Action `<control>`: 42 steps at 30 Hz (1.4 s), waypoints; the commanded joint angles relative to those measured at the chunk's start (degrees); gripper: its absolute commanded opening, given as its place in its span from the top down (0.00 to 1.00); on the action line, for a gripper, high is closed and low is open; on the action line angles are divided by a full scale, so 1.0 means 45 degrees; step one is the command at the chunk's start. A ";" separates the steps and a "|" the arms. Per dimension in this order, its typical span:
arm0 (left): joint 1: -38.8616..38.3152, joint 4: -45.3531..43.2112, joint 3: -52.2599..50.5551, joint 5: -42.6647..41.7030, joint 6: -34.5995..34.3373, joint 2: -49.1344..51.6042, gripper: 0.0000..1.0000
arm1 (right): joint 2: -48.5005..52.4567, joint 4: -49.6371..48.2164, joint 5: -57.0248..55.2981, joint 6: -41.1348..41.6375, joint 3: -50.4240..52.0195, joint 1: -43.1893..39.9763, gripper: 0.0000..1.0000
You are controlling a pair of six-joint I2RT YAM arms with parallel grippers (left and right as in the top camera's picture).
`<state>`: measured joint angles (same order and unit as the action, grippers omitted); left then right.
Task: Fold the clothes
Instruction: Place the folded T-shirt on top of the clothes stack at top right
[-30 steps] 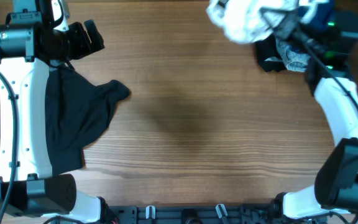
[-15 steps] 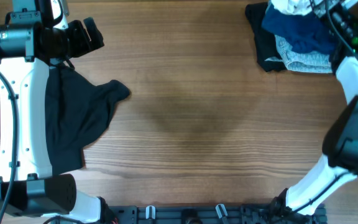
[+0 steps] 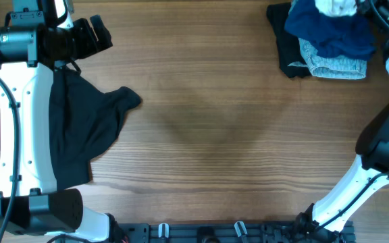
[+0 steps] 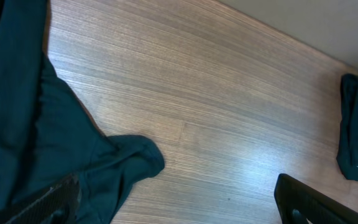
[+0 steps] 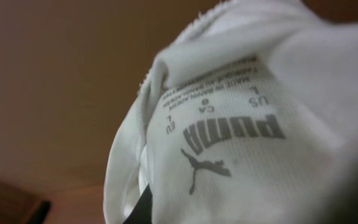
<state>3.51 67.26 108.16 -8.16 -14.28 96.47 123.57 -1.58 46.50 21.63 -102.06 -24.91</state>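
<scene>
At the far right corner of the wooden surface, a white T-shirt is pictured at the top of a heap of clothes, so close to the right wrist camera that its neck print fills the view. The right fingers are clenched on the cloth. The left fingers are spread wide and empty above a black garment sprawled unfolded on the left of the surface. The step in hand is judged to be the putting down of the shirt on the heap. It is best let go on the dark blue garment beneath, so that nothing is dragged along. Printed inside the collar, and seen inverted, are the word PUMA, the leaping-cat mark and the size lines US L, EU L and a CA entry; the smaller line beside them is too blurred to be read
</scene>
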 commanded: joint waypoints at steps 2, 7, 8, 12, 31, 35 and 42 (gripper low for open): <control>0.0053 -0.0039 -0.0068 0.0068 0.0058 0.0073 0.00 | 0.0578 0.1603 -0.0816 -0.1472 -0.0209 0.0063 0.37; 0.0019 -0.0034 -0.0068 0.0068 0.0058 0.0248 0.00 | -0.0291 0.5285 -0.3070 -0.1438 -0.0223 -0.0282 0.34; 0.0019 -0.0034 -0.0068 0.0068 0.0058 0.0291 0.00 | -0.0583 0.5770 -0.3313 -0.1467 -0.0223 -0.0432 0.34; 0.0019 -0.0005 -0.0068 0.0019 0.0053 0.0597 0.00 | -0.2118 0.8131 -0.3580 -0.2467 -0.0223 -0.1205 0.26; 0.0019 0.0257 -0.0068 -0.0063 0.0024 0.0928 0.00 | -0.1515 0.2098 -0.8830 -0.5469 -0.0223 0.1627 0.27; 0.0019 0.0253 -0.0068 -0.0058 0.0029 0.0928 0.00 | 0.0437 0.1768 -0.9209 -0.4376 -0.0253 0.1812 0.23; 0.0019 0.0248 -0.0068 -0.0010 0.0029 0.0928 0.00 | 0.3827 0.5343 -0.7936 -0.2953 -0.0165 0.1622 0.09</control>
<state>3.51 68.55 108.16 -8.19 -14.28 100.31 132.31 14.85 8.03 4.21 -105.19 -17.76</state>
